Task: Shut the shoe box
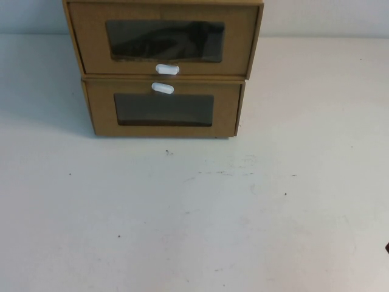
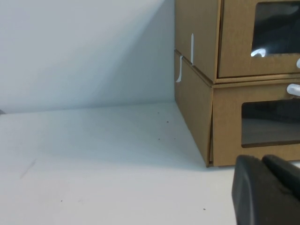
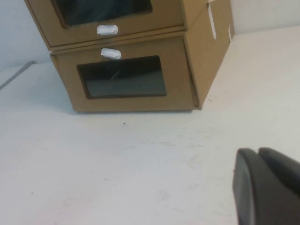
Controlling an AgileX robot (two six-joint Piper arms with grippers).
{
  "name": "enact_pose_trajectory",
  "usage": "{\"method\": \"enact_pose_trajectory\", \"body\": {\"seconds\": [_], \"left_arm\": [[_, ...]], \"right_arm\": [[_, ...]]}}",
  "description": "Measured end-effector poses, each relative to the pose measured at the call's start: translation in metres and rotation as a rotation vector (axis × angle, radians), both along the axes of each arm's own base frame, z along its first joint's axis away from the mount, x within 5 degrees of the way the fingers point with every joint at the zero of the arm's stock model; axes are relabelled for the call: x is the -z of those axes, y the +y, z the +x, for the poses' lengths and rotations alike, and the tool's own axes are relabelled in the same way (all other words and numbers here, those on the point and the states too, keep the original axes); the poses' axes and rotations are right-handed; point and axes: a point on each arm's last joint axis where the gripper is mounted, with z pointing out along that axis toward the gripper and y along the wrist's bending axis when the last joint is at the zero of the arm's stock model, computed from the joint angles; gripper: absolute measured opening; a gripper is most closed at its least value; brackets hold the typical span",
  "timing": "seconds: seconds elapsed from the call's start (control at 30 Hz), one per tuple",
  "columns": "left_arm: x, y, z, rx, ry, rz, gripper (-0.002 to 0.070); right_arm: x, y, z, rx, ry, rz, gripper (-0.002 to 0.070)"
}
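The shoe box [image 1: 91,42] is the upper of two stacked brown boxes at the table's far middle. It has a dark window [image 1: 164,41] with a white pull tab [image 1: 167,69] below it. Its front looks slightly forward of the box beneath; I cannot tell how far the drawer is out. It also shows in the left wrist view [image 2: 236,42] and the right wrist view [image 3: 164,18]. My left gripper [image 2: 262,161] is shut and empty, well above the table near the stack's left front corner. My right gripper [image 3: 258,152] is shut and empty, well in front of the stack. Neither gripper shows in the high view.
The lower brown box [image 1: 100,109] has its white tab [image 1: 162,88] above its window and stands on the white table [image 1: 194,213]. A pale wall runs behind the stack. White tape strips [image 2: 191,49] sit on the stack's left side.
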Motion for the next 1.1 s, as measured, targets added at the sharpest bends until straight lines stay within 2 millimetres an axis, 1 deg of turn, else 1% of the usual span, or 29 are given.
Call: {"method": "enact_pose_trajectory", "body": {"seconds": [0.13,0.27,0.33,0.47,0.63,0.73,1.1], "left_arm": [[0.000,0.000,0.000,-0.001,-0.001,0.001,-0.0005],[0.000,0.000,0.000,-0.001,-0.001,0.001,-0.0005],[0.000,0.000,0.000,-0.001,-0.001,0.001,-0.0005],[0.000,0.000,0.000,-0.001,-0.001,0.001,-0.0005],[0.000,0.000,0.000,-0.001,-0.001,0.001,-0.0005],[0.000,0.000,0.000,-0.002,-0.002,0.001,-0.0005],[0.000,0.000,0.000,-0.002,-0.002,0.001,-0.0005]], "right_arm": [[-0.003,-0.004,-0.001,0.038,-0.086,-0.092,-0.0011],[-0.005,-0.017,-0.001,0.199,-0.126,-0.122,-0.0011],[-0.001,-0.023,-0.003,0.278,-0.096,-0.140,-0.0011],[0.010,-0.028,-0.011,0.354,0.007,-0.173,-0.0011],[0.027,-0.028,-0.014,0.356,0.099,-0.207,-0.0011],[0.034,-0.027,-0.015,0.344,0.143,-0.220,-0.0011],[0.035,-0.027,-0.015,0.344,0.145,-0.221,-0.0012]]}}
